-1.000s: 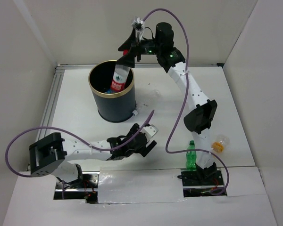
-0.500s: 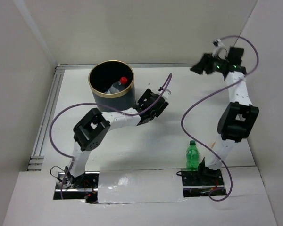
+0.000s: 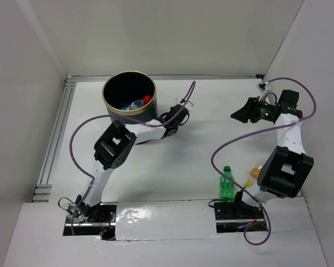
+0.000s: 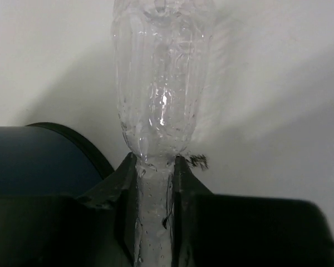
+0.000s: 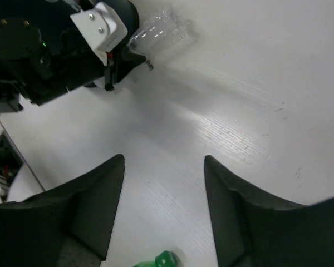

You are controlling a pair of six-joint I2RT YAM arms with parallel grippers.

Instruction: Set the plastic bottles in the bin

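Currently mid-pickup: left fingers (image 4: 125, 181) clenched on the narrow end of a clear bottle (image 4: 158, 83) lying on the surface (image 3: 200, 156) just right of the bin (image 3: 104, 95). Next move calls for lifting it above the gold rim, then swinging left over the opening. Right fingers (image 5: 100, 206) parted, empty, well apart; green bottle (image 3: 226, 183) and orange bottle (image 3: 255, 171) sit near the right base.

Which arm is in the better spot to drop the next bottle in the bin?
Probably the left. The left claw is shut on a clear bottle right beside the bin. The right claw is open and empty, far from the bin.
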